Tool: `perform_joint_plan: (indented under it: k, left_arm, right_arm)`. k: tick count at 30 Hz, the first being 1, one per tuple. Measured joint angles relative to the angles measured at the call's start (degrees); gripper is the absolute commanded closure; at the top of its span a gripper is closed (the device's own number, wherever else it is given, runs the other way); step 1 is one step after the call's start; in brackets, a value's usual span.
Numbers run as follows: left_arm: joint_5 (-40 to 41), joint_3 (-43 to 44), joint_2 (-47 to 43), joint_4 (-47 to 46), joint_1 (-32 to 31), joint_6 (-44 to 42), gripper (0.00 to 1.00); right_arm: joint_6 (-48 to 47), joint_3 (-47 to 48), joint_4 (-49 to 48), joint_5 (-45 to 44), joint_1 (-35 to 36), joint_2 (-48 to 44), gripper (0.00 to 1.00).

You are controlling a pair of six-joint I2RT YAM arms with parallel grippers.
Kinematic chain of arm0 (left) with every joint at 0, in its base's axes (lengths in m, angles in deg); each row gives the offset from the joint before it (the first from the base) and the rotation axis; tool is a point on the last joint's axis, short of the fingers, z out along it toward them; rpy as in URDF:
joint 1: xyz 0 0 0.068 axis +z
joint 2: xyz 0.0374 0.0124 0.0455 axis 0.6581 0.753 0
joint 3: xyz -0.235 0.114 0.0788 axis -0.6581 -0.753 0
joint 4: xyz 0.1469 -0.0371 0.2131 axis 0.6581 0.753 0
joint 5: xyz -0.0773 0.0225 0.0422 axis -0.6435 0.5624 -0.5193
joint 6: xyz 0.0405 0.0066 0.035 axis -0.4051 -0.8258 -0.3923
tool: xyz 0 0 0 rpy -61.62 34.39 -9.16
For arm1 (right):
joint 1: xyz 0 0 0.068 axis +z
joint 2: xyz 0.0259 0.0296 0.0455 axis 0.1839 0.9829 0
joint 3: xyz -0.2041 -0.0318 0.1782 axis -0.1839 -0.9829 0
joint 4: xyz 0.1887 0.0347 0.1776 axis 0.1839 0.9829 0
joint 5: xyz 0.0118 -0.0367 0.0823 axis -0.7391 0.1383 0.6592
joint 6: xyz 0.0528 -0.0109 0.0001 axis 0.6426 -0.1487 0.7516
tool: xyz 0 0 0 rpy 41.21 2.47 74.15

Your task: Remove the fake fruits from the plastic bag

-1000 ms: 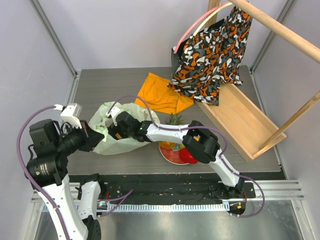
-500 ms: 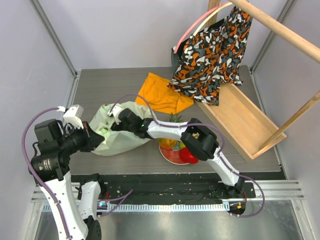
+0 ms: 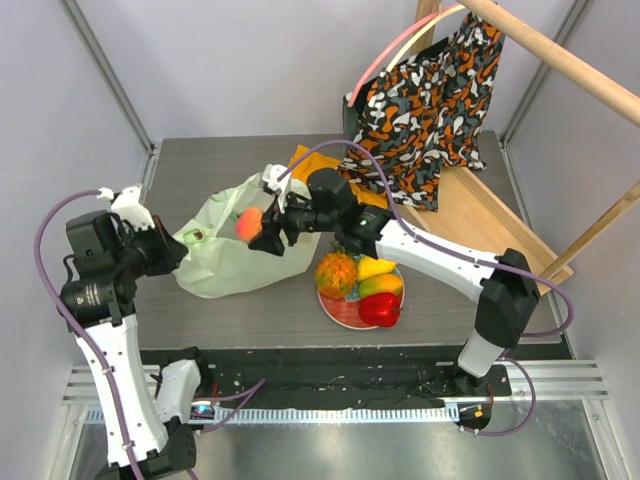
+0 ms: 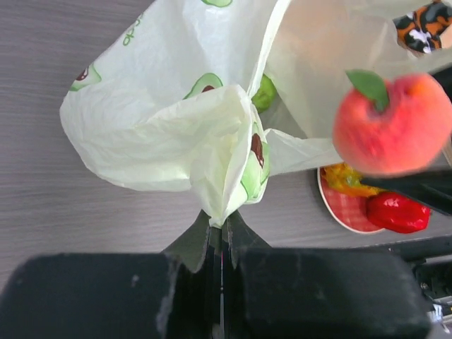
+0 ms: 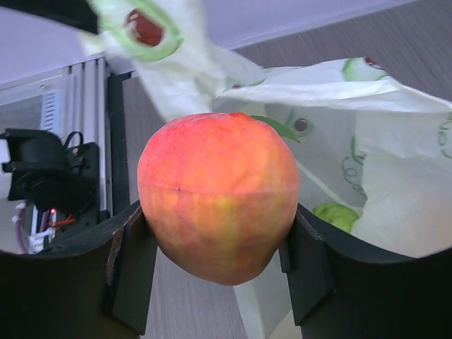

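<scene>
The pale-green plastic bag (image 3: 240, 255) lies at the table's left-middle. My left gripper (image 3: 178, 250) is shut on a bunched edge of the bag (image 4: 212, 141) and holds it up. My right gripper (image 3: 252, 228) is shut on the peach (image 3: 246, 222) and holds it above the bag's mouth; the peach (image 5: 217, 194) fills the right wrist view and also shows in the left wrist view (image 4: 392, 121). A green round fruit (image 5: 337, 214) stays inside the bag, also seen in the left wrist view (image 4: 264, 92). The pineapple (image 3: 336, 270), a yellow mango (image 3: 374, 268) and the red pepper (image 3: 378, 309) lie on the red plate (image 3: 340, 310).
An orange cloth (image 3: 325, 190) lies behind the bag. An orange-black patterned fabric bag (image 3: 425, 105) hangs from a wooden rack whose base (image 3: 485, 240) takes up the right side of the table.
My right gripper has come up out of the bag with the peach and swung back and right. My left gripper keeps hold of the bag's edge and has shifted slightly.
</scene>
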Motion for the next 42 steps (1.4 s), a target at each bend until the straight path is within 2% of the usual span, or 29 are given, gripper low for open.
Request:
perform_joint_plan:
  k: [4,7,11,16,21,25,33,42]
  left_arm:
    - [2.5,0.0,1.6,-2.8,0.0,0.6,1.0]
    - [3.8,0.0,2.9,-4.2,0.0,1.1,1.0]
    - [4.7,0.0,4.6,-5.2,0.0,1.5,1.0]
    - [5.2,0.0,4.8,-5.8,0.0,1.5,1.0]
    - [5.2,0.0,4.8,-6.1,0.0,1.5,1.0]
    - [5.2,-0.2,4.8,-6.2,0.0,1.5,1.0]
    - [5.2,-1.9,3.1,-5.8,0.0,1.2,1.0]
    - [5.2,-4.0,0.0,-5.0,0.0,-0.1,1.0]
  right_arm:
    - [-2.6,-2.0,1.0,4.2,-0.2,-2.0,0.83]
    - [-8.5,-4.3,5.3,6.2,-0.4,-5.2,0.83]
    - [-22.8,-10.3,15.2,7.4,-0.9,-15.0,0.82]
    - [-46.0,-17.4,29.7,7.3,-1.2,-26.6,0.8]
    - [-65.1,-23.8,40.5,5.2,-0.2,-29.2,0.79]
    - [-75.1,-26.4,45.6,1.6,2.3,-28.3,0.78]
    - [-86.3,-27.0,47.9,-6.6,7.2,-25.7,0.75]
    - [-89.7,-29.7,45.5,-14.3,9.8,-22.9,0.73]
